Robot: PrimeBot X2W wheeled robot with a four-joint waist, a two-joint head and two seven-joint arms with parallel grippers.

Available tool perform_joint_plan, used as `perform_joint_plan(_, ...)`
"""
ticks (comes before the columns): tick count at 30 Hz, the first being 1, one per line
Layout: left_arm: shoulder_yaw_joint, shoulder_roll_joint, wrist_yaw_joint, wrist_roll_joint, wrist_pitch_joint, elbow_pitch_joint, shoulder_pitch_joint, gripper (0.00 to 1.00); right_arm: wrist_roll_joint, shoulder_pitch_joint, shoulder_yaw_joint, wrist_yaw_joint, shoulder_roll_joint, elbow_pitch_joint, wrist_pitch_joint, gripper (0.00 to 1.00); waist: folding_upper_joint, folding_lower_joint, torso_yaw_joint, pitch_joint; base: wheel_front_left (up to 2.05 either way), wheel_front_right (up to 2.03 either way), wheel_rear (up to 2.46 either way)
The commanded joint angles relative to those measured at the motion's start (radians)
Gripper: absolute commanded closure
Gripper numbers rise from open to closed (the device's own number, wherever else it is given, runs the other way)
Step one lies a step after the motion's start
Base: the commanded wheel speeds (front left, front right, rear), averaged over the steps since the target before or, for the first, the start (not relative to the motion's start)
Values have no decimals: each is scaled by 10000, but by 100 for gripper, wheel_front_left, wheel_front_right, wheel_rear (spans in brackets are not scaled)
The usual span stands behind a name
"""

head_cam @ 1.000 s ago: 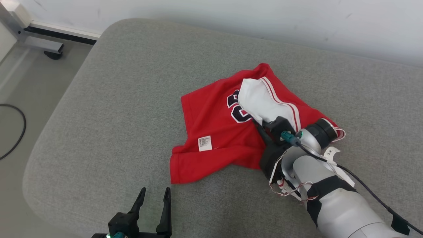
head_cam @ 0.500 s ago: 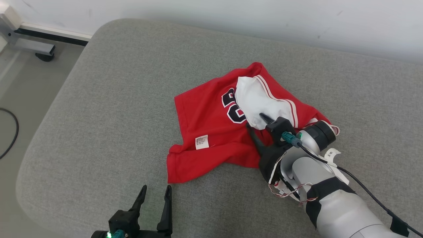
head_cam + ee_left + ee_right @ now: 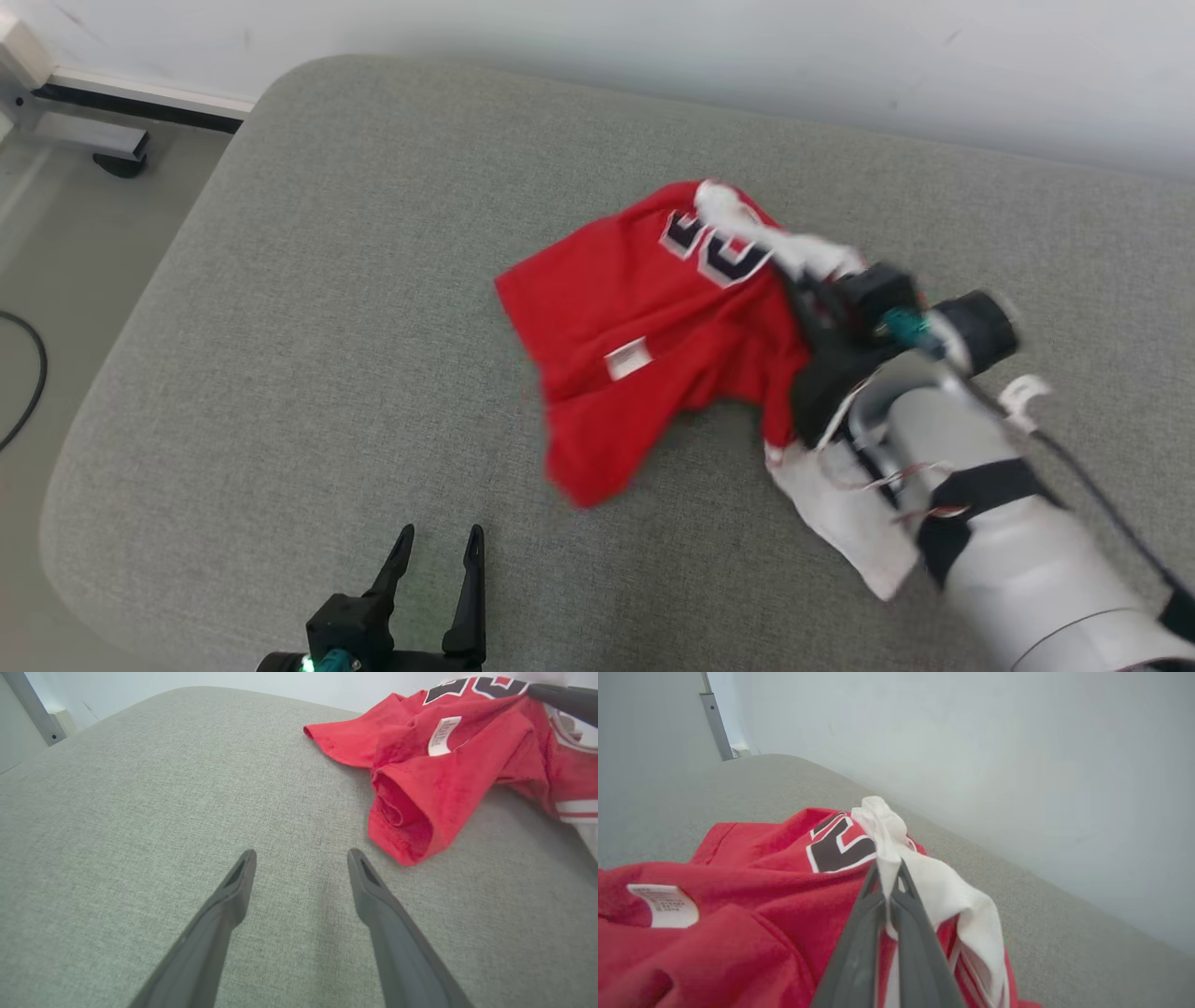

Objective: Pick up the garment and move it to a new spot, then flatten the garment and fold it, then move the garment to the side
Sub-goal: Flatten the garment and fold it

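The garment [image 3: 644, 345] is a red jersey with a dark number, white trim and a white care label, bunched up on the grey cushion [image 3: 327, 308]. My right gripper [image 3: 794, 275] is shut on its white fabric, and part of the cloth hangs lifted off the surface. From the right wrist, the closed fingers [image 3: 896, 891] pinch a white fold of the garment [image 3: 738, 896]. My left gripper [image 3: 437, 546] stands open near the cushion's front edge, holding nothing. In the left wrist view its gripper [image 3: 301, 858] points at bare cushion, with the garment [image 3: 434, 779] lying up and to the right.
A pale wall [image 3: 747, 47] runs along the cushion's far edge. To the left lie bare floor, a metal frame foot [image 3: 103, 149] and a black cable [image 3: 28, 373]. Grey cushion stretches left and in front of the jersey.
My right gripper opened, then shut on the white fabric and pulled it up and to the right. The jersey has bunched and lifted. The left gripper has kept still.
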Motion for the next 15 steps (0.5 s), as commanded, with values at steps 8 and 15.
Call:
perform_joint_plan(8,110,-16,-109,86,-33,193,204,0,-255,-365,-932,-25,-879,393,-31,100,-1,0,3,-259,0,0,0)
perform_joint_plan(15,65,-11,-179,202,-33,291,267,0,-704,-149,-2643,-25,-1306,1193,13,0,-1,0,-122,-457,0,0,0)
